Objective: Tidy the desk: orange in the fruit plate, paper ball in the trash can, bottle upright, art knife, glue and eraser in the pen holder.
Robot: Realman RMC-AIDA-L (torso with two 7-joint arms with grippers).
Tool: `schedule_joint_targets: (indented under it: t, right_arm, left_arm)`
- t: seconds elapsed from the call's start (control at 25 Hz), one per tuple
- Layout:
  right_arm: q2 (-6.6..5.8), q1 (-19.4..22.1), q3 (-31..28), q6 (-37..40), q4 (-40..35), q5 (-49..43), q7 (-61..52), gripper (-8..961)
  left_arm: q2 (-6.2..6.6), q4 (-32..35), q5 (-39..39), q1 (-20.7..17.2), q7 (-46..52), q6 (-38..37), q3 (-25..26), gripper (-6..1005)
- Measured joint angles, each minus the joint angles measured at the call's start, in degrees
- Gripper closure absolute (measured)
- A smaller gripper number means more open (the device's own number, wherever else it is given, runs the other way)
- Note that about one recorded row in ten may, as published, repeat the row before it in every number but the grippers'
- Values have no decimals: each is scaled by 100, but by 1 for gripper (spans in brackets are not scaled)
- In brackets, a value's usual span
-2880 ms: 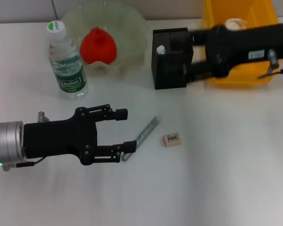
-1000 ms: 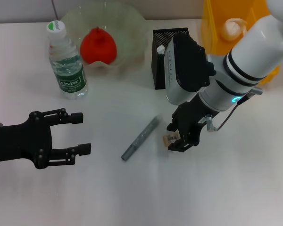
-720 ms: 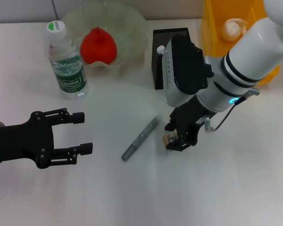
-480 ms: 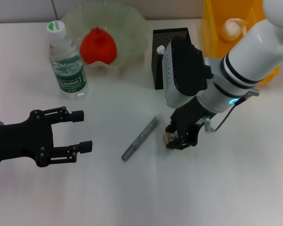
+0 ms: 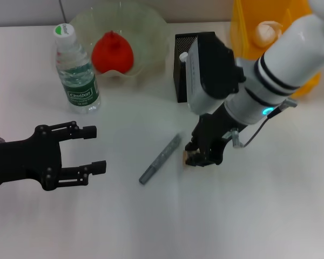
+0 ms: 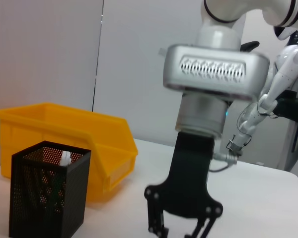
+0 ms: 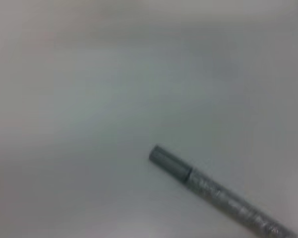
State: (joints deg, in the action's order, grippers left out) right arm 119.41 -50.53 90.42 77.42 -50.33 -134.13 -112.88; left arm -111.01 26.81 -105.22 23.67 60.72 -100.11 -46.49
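On the white table (image 5: 270,216), the right gripper (image 5: 201,157) points straight down, its black fingers (image 5: 212,155) pressed in on the small tan eraser (image 5: 187,158), of which only a sliver shows at the fingers' left edge, at table level. Whether the eraser sits on the table or is just off it cannot be told. The grey art knife (image 5: 161,159) lies slantwise just to the left of the fingers, apart from them; in the right wrist view the art knife (image 7: 218,196) lies alone on the bare surface. The left wrist view takes in the right gripper (image 6: 181,229) from the side, with the tips cut off at the edge of the frame. The left gripper (image 5: 92,149) hovers low over the table at the left, well apart from the art knife, its fingers (image 5: 86,131) spread wide with nothing between them. Behind the right arm stands the black mesh pen holder (image 5: 187,81) with a white-capped glue stick (image 5: 183,57) showing inside it; beside it the yellow bin (image 5: 247,27) holds the paper ball (image 5: 266,31). Farther left, the water bottle (image 5: 75,70) stands upright near the pale fruit plate (image 5: 151,32), and a red-orange fruit (image 5: 112,52) rests in the plate.
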Motion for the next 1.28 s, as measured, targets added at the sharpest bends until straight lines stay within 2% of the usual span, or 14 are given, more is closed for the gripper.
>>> schedule_joint_targets:
  t: [0.12,0.36,0.56,0.8,1.28]
  right_arm:
    - [-6,-1,-421,381,-370,3,-250,682]
    - [-30,-4,-1460,937,-1646,-96,-1431,691]
    - [-32,11,-1939,574,-2370,-825,-2435,672]
    - [-27,-35,-1904,-119,-2168,-1513,-3018,649]
    - [-29,-217,-1889,-750,-1241,-1558,-3011,602]
  left_arm:
    - [0,0,4,12,0,-4,0,231]
    - [1,0,4,11,-5,-22,0,233]
    - [-4,0,-1,15,-46,-24,0,236]
    - [-7,0,-28,26,-55,-6,0,238]
    - [-8,49,-12,35,-37,-17,0,244]
